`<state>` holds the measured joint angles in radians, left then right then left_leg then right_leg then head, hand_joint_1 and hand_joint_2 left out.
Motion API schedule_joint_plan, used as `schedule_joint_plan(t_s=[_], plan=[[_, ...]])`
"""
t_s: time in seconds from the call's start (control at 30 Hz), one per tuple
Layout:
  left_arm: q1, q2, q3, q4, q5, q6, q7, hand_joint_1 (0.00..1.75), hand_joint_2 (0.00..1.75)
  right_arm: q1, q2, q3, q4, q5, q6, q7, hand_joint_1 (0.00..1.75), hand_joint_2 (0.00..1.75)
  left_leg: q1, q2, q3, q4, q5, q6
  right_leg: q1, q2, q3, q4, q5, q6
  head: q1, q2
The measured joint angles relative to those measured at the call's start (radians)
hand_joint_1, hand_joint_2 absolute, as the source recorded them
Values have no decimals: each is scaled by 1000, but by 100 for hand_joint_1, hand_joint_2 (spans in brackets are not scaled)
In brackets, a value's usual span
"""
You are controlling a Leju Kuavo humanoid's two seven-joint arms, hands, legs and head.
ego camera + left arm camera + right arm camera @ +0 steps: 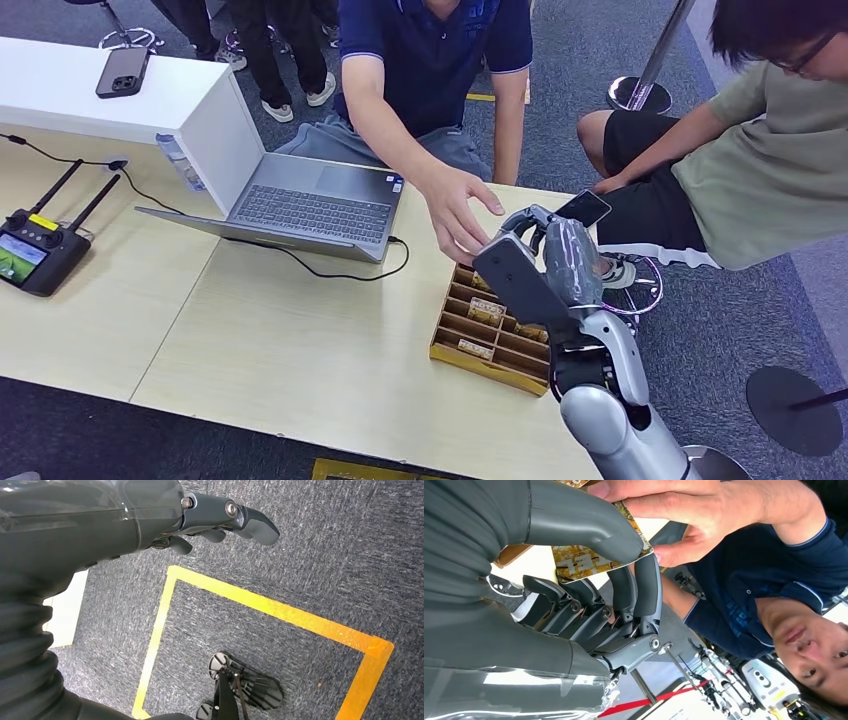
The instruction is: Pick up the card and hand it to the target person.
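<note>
Right wrist view: the card (594,555), yellow-brown with a printed pattern, is pinched between the thick thumb (589,527) and the dark fingers (646,587) of the right hand (589,595). A person's hand (694,515) is closed on the card's far edge, just beyond the robot's fingertips, so both parties grip it at once. The card's long axis appears to run outward from the palm toward the person, though most of its face is covered by the thumb and the person's fingers, and its full outline cannot be made out.

From the head view, the right hand (545,255) is raised above the compartmented wooden tray (490,368), with the person's hand (455,210) reaching in just beyond it; the card itself is masked there by the back of the hand. Handover is judged to be at the release stage: the next move depends on the thumb being lifted away while the person's pull is directed straight away from the palm.

The left hand (220,522) hangs over the carpet, fingers extended, nothing held.
</note>
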<state>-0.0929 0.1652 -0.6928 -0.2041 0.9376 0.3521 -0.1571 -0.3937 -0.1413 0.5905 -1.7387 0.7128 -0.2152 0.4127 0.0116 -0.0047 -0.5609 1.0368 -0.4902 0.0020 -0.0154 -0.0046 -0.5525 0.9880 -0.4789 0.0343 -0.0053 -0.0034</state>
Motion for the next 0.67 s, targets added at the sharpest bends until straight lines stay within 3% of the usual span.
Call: schedule_joint_plan(t_s=[0.3,0.33,0.4,0.47,0.53,0.67], plan=[[0,0,0,0,0,3,3,0,175,-6,3,0,20,-14,0,4,168,175,0,0,0,0,0,0,0,0,0,0,0,0,0,0],[0,0,0,0,-1,3,4,0,175,-7,4,0,22,-14,0,4,160,175,0,0,0,0,0,0,0,0,0,0,0,0,0,0],[0,0,0,0,-4,4,8,0,175,-9,4,0,27,-16,-1,4,81,175,0,0,0,0,0,0,0,0,0,0,0,0,0,0],[0,0,0,0,-6,4,10,0,87,-10,5,0,31,-20,-3,3,7,175,0,0,0,0,0,0,0,0,0,0,0,0,0,0],[0,0,0,0,-5,4,7,0,0,-10,6,0,34,-22,-4,3,0,175,0,0,0,0,0,0,0,0,0,0,0,0,0,0],[0,0,0,0,-2,4,6,0,0,-11,6,0,38,-23,-4,3,0,175,0,0,0,0,0,0,0,0,0,0,0,0,0,0]])
